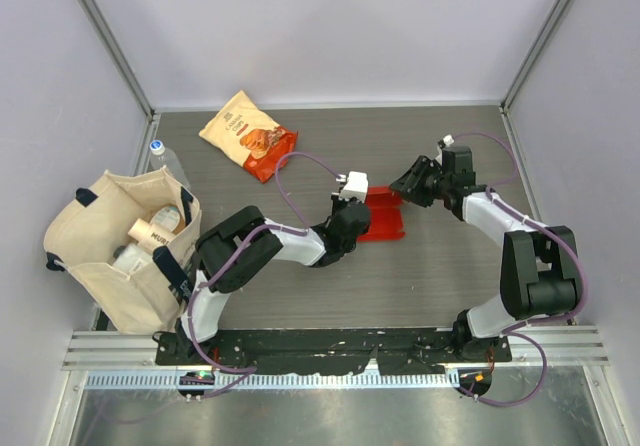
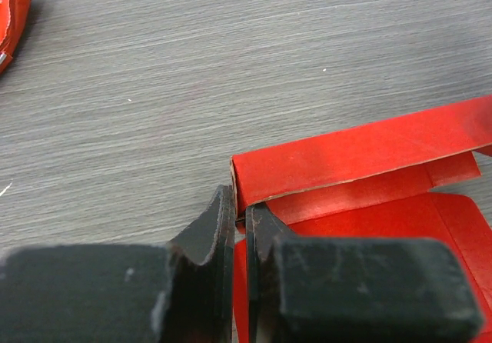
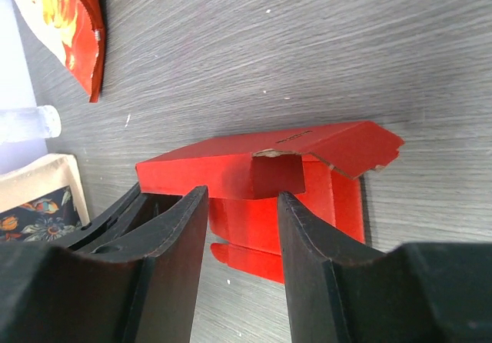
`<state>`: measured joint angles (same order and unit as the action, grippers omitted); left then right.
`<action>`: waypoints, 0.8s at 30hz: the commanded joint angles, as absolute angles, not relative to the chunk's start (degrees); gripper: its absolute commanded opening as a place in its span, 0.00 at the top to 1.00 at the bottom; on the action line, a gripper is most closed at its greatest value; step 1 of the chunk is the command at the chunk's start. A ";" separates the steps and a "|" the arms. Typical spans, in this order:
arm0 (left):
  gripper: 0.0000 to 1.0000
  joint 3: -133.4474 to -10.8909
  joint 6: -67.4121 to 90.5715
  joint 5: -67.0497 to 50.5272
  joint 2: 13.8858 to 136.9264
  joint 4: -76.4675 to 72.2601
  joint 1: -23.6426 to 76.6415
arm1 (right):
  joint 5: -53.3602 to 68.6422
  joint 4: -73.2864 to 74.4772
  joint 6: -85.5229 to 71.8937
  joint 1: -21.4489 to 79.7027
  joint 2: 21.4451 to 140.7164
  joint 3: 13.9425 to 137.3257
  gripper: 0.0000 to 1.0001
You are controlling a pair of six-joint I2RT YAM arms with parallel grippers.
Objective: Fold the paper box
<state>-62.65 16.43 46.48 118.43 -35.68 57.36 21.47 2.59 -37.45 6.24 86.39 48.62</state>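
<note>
The red paper box (image 1: pixel 383 218) lies partly folded mid-table, one long wall raised and flaps spread flat. My left gripper (image 1: pixel 352 212) is at its left end. In the left wrist view its jaws (image 2: pixel 240 218) are pinched on the thin edge of the paper box (image 2: pixel 361 154) at a corner. My right gripper (image 1: pixel 410 184) hovers off the box's far right corner. In the right wrist view it (image 3: pixel 242 195) stands open with nothing between the fingers, and the paper box (image 3: pixel 231 166) with its raised wall and torn-edged flap lies just past the tips.
An orange-and-cream snack bag (image 1: pixel 248 134) lies at the back left. A cream tote bag (image 1: pixel 120 251) holding items stands at the left edge, with a water bottle (image 1: pixel 165 161) behind it. Walls and metal posts enclose the table on three sides.
</note>
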 commanded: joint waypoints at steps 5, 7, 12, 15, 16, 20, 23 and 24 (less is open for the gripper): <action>1.00 -62.75 17.31 45.00 114.70 -31.47 58.01 | 24.09 -0.98 -35.08 6.68 86.22 49.83 0.54; 1.00 -62.49 17.40 44.74 114.52 -31.20 58.01 | 21.90 3.30 -31.32 6.50 86.22 50.80 0.54; 1.00 -62.32 18.81 44.39 114.61 -30.15 58.01 | 18.10 5.45 -27.25 8.09 84.20 51.59 0.53; 1.00 -62.05 19.68 43.68 114.34 -29.88 58.01 | 17.06 5.45 -26.81 8.87 85.16 52.12 0.53; 1.00 -62.05 19.69 43.42 114.26 -29.88 58.01 | 16.27 6.15 -26.28 9.14 85.25 52.29 0.53; 1.00 -61.70 19.95 43.51 114.70 -29.88 58.01 | 12.66 8.52 -23.12 10.72 85.43 53.87 0.53; 1.00 -61.08 21.27 43.24 114.52 -29.88 58.01 | 13.01 6.69 -23.20 10.72 84.99 53.35 0.50; 1.00 -60.91 21.53 43.16 114.52 -29.88 58.01 | 14.05 5.98 -23.73 10.72 85.16 52.91 0.50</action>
<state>-62.35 19.59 44.49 116.60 -31.42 57.39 15.20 8.23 -25.39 10.41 86.21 51.37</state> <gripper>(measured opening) 0.085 0.492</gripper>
